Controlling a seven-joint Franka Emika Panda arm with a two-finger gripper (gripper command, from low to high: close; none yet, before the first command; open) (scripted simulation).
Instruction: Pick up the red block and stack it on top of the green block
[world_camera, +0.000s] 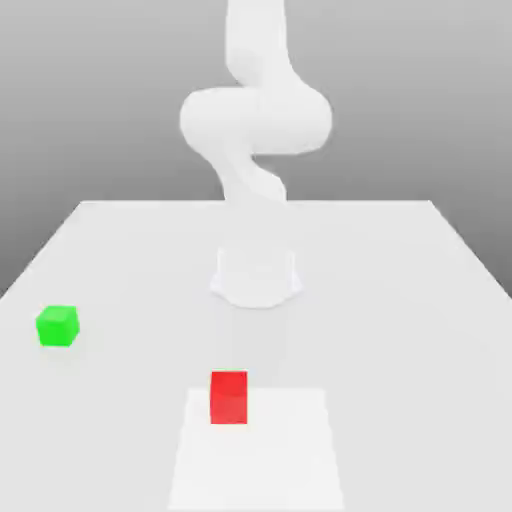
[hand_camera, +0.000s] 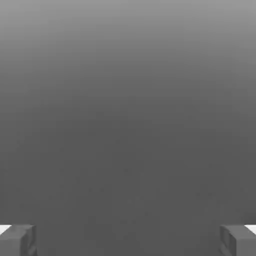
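The white Panda arm (world_camera: 255, 130) is rising from its round base (world_camera: 256, 277) at the middle of the white table (world_camera: 420, 330), curving upward and passing out of the exterior view at the top. The arm is appearing pale and washed out against the grey backdrop.

The red block (world_camera: 229, 397) is sitting on the table in front of the base, toward the near edge. It is resting at the far edge of a brighter white square patch (world_camera: 258, 450) on the table surface, toward the patch's corner on the exterior view's left. Nothing is touching the block; it is standing flat on the surface.

The green block (world_camera: 57, 326) is sitting on the table toward the exterior view's left, well apart from the red block and farther back than it. It is also standing flat and alone, with nothing on top of it.

In the hand view, the gripper (hand_camera: 128, 240) is showing its two grey fingertips (hand_camera: 17, 240) at opposite sides of the picture, with a wide gap between them. The jaws are spread apart and are grasping nothing. Between and beyond the fingers the camera is facing a plain grey gradient background.

Task status as found: the red block is lying on the table, not lifted and not stacked; the green block is bare.
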